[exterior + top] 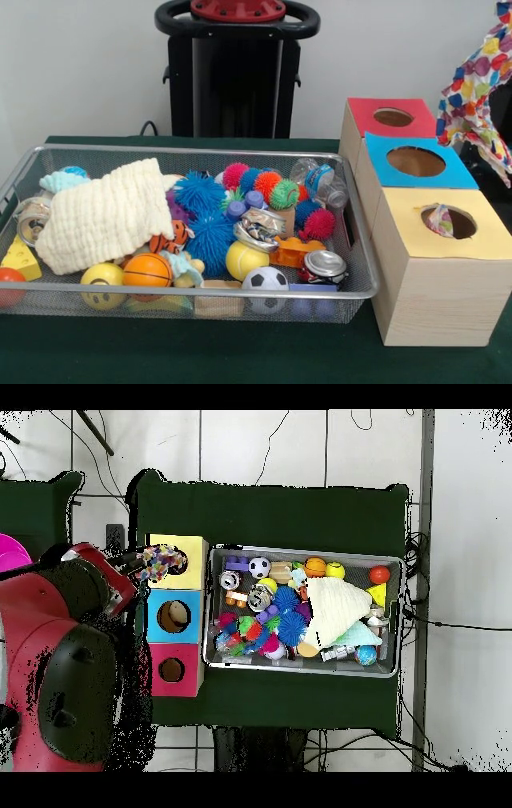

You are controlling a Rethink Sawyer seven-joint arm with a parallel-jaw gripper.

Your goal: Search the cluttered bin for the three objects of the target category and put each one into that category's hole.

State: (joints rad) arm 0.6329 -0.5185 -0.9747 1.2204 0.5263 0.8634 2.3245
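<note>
The wire mesh bin (192, 150) holds many toys. A white patterned cloth (478, 88) with coloured patches hangs in the air at the right edge, above and beside the yellow-panelled box. In the overhead view my gripper (140, 564) is shut on this cloth (158, 564) beside the yellow-panelled hole (180, 562). The gripper itself is out of the front view. Another patterned cloth (440, 220) sticks out of the yellow-panelled hole (458, 224) in the near pale wood box. No patterned cloth shows in the bin.
A cream waffle cloth (108, 212) and a mint-green cloth (64, 180) lie on the bin's left side among balls, spiky toys and cans. The blue-panelled box (416, 162) and red-panelled box (392, 117) stand behind the yellow one.
</note>
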